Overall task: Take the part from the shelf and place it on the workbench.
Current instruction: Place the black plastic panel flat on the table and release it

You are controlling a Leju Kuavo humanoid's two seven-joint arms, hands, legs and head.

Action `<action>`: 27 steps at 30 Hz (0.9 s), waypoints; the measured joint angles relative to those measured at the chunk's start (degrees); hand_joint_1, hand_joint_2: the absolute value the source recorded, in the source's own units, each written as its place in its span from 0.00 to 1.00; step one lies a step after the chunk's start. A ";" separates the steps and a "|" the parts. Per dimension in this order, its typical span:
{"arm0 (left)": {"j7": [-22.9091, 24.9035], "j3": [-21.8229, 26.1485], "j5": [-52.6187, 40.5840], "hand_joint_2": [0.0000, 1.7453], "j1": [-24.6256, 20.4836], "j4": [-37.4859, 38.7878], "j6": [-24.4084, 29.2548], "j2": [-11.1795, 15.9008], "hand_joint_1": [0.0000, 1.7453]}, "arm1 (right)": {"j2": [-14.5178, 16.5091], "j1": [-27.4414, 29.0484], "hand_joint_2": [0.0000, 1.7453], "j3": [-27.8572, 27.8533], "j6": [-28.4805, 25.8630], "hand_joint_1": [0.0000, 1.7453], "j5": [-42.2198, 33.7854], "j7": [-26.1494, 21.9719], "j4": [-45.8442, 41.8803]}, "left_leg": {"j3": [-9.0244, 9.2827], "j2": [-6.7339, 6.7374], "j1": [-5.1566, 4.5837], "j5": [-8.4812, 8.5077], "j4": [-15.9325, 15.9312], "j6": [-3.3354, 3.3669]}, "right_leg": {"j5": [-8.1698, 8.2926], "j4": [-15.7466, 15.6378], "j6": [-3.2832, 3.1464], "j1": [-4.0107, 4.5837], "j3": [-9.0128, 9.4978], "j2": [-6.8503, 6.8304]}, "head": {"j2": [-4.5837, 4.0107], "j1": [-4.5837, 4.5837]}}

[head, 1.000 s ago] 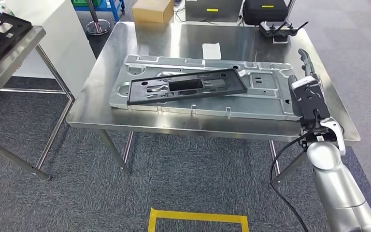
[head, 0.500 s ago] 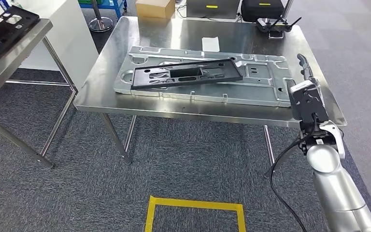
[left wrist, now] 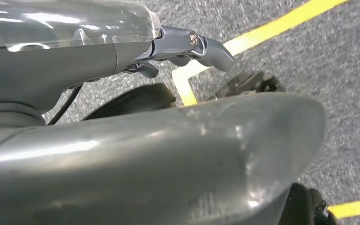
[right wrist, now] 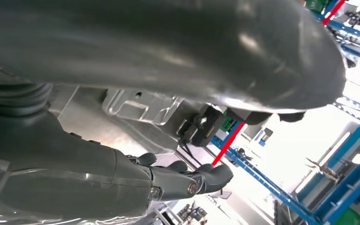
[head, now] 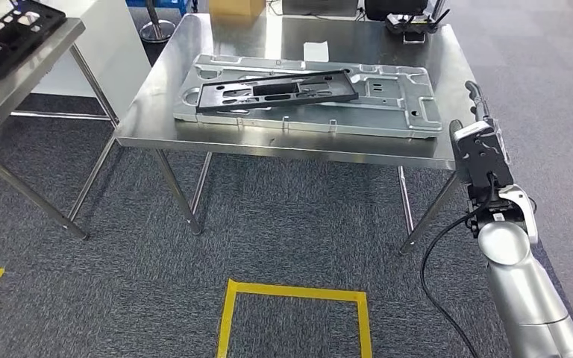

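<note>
Black part on steel desk

The black plastic part (head: 276,89) lies on the silver stamped panel (head: 388,108) atop the desk (head: 142,123). Right hand (head: 480,142) and left hand (left wrist: 187,44) empty, fingers extended. No legible writing.

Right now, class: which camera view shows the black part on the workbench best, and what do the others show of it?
The head view: the black part lies whole and unobstructed across the silver panel on the workbench. The right wrist view catches a corner of the panel beyond the right hand, not the black part. The left wrist view faces the floor.
</note>
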 joint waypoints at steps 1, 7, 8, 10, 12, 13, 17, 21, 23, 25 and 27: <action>0.00 -0.04 -0.09 0.00 0.04 0.00 0.00 0.01 0.00 | 0.06 -0.06 0.00 0.02 0.03 0.00 0.01 0.00 0.04 | -0.78 -0.05 0.12 -2.49 2.04 -0.29 | 0.73 -0.04 -0.46 -0.08 -0.71 -0.14 | 0.00 -0.02; -0.04 -0.28 -0.66 0.00 -0.01 0.00 0.08 0.01 0.00 | 0.37 0.10 0.00 0.03 0.01 0.00 0.04 -0.01 0.12 | -0.28 -0.06 0.32 -8.14 14.60 -0.57 | 5.05 0.78 -0.82 0.56 -6.85 -0.20 | 0.00 -0.03; -0.07 -0.34 -0.73 0.00 -0.05 -0.01 0.09 0.01 0.00 | 0.38 0.15 0.00 0.02 -0.02 0.00 0.04 -0.01 0.11 | 2.66 -0.10 0.26 -7.00 11.41 -0.18 | 5.69 0.97 -0.72 0.64 -7.73 -0.19 | 0.00 -0.04; -0.15 -0.52 -0.84 0.00 -0.19 -0.01 0.11 0.04 0.00 | 0.39 0.25 0.00 -0.02 -0.08 0.00 0.06 -0.03 0.07 | 9.16 -0.18 -0.01 -7.72 2.70 0.74 | 6.84 1.20 -0.28 0.79 -8.92 -0.21 | 0.00 0.01; -0.24 -0.70 -0.89 0.00 -0.27 -0.02 0.15 0.03 0.00 | 0.45 0.29 0.00 -0.08 -0.10 0.00 0.07 -0.04 0.03 | 11.99 -0.22 -0.42 -9.16 -2.17 1.40 | 7.88 1.01 0.44 0.61 -9.16 -0.36 | 0.00 -0.02; -0.27 -0.79 -0.92 0.00 -0.24 -0.01 0.17 0.01 0.00 | 0.49 0.30 0.00 -0.09 -0.11 0.00 0.07 -0.04 0.03 | 11.89 -0.21 -0.51 -8.69 -2.77 1.74 | 8.45 0.77 0.89 0.53 -9.17 -0.42 | 0.00 -0.04; -0.33 -1.13 -1.07 0.00 -0.19 0.05 0.21 -0.09 0.00 | 0.66 0.38 0.00 -0.09 -0.08 0.00 0.40 -0.04 0.16 | 9.52 0.26 -0.35 -5.32 -3.86 3.47 | 2.10 5.40 1.81 0.16 -11.13 0.16 | 0.00 -0.08; -0.44 -1.53 -1.42 0.00 -0.04 0.05 0.26 -0.10 0.00 | 1.13 0.42 0.00 -0.02 -0.06 0.00 1.14 -0.01 0.57 | 5.19 0.36 -0.34 -2.16 -3.51 3.44 | -2.83 16.59 2.58 -0.01 -12.20 0.30 | 0.00 0.06; -0.47 -1.60 -1.55 0.00 0.03 0.08 0.27 -0.11 0.00 | 1.28 0.40 0.00 0.04 -0.06 0.00 1.26 -0.04 0.68 | 2.86 0.38 -0.24 -0.84 -2.83 3.07 | 0.37 13.74 2.87 -0.32 -8.32 0.28 | 0.00 0.08; -0.47 -1.64 -1.59 0.00 0.05 0.09 0.44 -0.10 0.00 | 1.37 0.35 0.00 0.11 -0.07 0.00 1.41 -0.20 0.64 | 1.00 0.29 -0.34 0.08 -1.69 2.49 | 0.25 5.49 2.81 -0.37 -1.70 0.31 | 0.00 0.11; -0.39 -1.67 -1.64 0.00 0.14 0.09 0.77 -0.09 0.00 | 1.54 0.46 0.00 0.21 -0.08 0.00 1.80 -0.58 0.55 | 0.10 0.22 -0.46 1.03 -0.99 1.80 | -1.68 0.13 2.04 -0.09 1.83 0.34 | 0.00 0.15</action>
